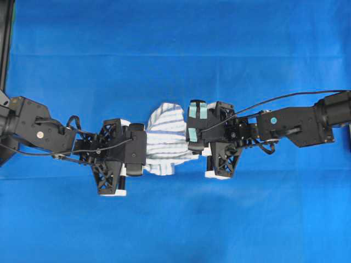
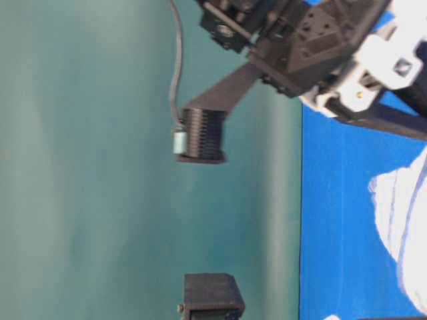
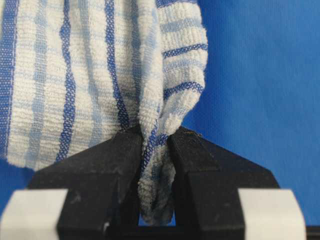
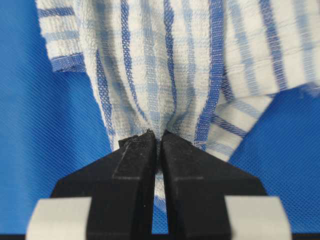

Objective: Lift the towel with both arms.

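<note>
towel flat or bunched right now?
Bunched. The towel is gathered into folds between the left gripper and right gripper, each pinching a pleat of cloth.

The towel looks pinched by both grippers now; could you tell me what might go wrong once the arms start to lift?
1. The left gripper pinches only a narrow fold of the towel, so the cloth could slip out under load.
2. The right gripper likewise bites just a small bunch near its tips; uneven lifting might pull it free.
3. The towel lies bunched between the arms, so it may sag or hang lopsided.
</note>
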`<state>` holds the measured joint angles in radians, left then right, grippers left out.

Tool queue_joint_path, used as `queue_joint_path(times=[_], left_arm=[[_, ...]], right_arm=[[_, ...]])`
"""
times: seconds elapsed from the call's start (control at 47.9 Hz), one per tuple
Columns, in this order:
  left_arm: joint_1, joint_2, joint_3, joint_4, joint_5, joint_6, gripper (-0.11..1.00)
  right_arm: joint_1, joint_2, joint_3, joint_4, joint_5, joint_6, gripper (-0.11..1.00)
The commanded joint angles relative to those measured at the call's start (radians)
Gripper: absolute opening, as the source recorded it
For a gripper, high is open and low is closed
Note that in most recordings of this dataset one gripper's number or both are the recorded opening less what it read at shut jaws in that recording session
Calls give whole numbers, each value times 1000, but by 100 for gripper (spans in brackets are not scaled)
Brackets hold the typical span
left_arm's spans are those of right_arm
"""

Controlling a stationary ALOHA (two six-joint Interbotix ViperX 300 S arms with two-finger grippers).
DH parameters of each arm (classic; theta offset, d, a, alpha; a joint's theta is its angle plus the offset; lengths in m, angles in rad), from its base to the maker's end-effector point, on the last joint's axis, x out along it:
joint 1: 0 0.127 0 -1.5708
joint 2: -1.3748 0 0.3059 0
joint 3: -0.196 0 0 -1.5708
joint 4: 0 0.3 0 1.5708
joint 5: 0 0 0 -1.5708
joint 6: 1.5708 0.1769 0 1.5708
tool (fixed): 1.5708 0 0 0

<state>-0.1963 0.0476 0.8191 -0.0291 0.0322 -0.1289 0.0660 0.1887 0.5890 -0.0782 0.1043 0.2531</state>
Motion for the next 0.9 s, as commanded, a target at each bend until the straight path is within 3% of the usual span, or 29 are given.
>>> queue_joint_path(times=[0.0,0.167,0.46,0.878], left_arm=[[5,-60,-21,-2,34,2,9],[17,-158,-54,-2,118,3,9],[78,-328,-153,3,299,12,9],[244,-509,-311,8,479,35,9]], right_arm=[[2,-58,-17,6,9,2,4],[3,-124,-29,6,60,0,4],[-17,-288,-106,-3,249,-2,4],[-106,-462,-272,-127,522,-12,4]])
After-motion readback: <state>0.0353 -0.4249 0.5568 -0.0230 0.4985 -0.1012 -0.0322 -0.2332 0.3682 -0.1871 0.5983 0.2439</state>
